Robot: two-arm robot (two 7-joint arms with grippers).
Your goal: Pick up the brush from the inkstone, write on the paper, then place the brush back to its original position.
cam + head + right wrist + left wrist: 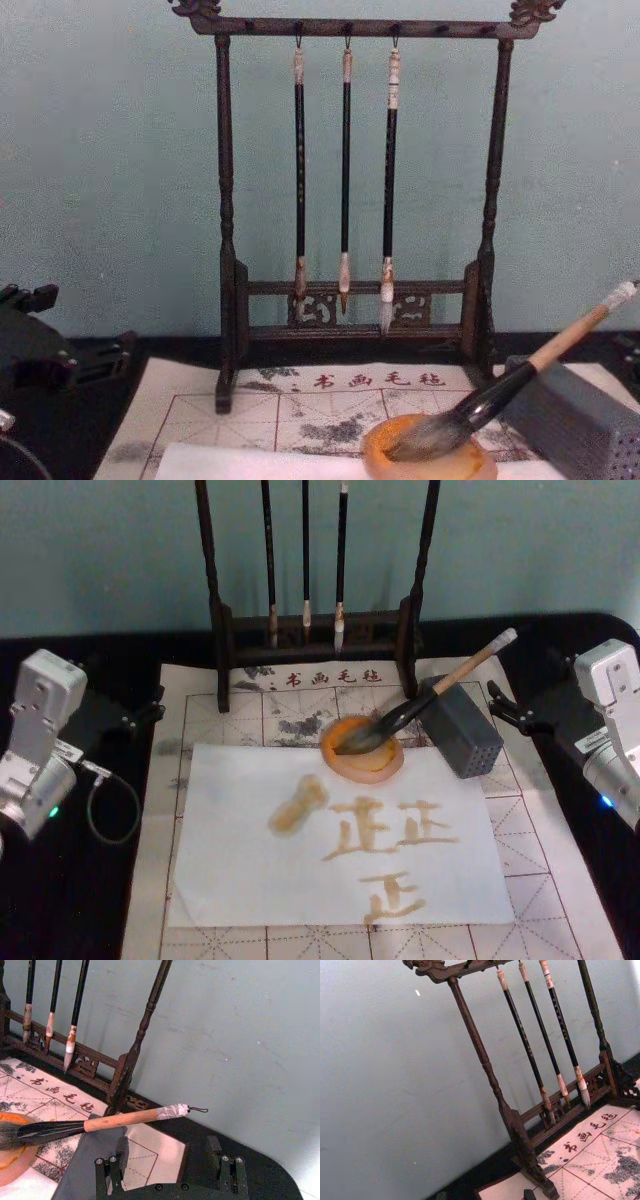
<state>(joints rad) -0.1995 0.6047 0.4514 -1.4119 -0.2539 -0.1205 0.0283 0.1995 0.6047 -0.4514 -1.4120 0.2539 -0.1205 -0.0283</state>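
The brush (440,692) rests with its grey bristles in the orange inkstone (366,765) and its tan handle propped on the grey perforated box (462,730). In front of the inkstone lies the white paper (250,880), bearing several tan wet-looking characters and a blot. My right gripper (497,704) hovers open at the right of the box, in front of the brush's white-wrapped end; in the right wrist view its fingers (120,1157) stand apart below the brush (125,1119). My left gripper (150,706) sits open at the table's left, away from the paper.
A dark wooden rack (310,630) with three thin hanging brushes (345,160) stands at the back. A beige mat (560,880) with a red grid lies under the paper. A black tabletop borders both sides, and a cable loop (110,810) hangs by the left arm.
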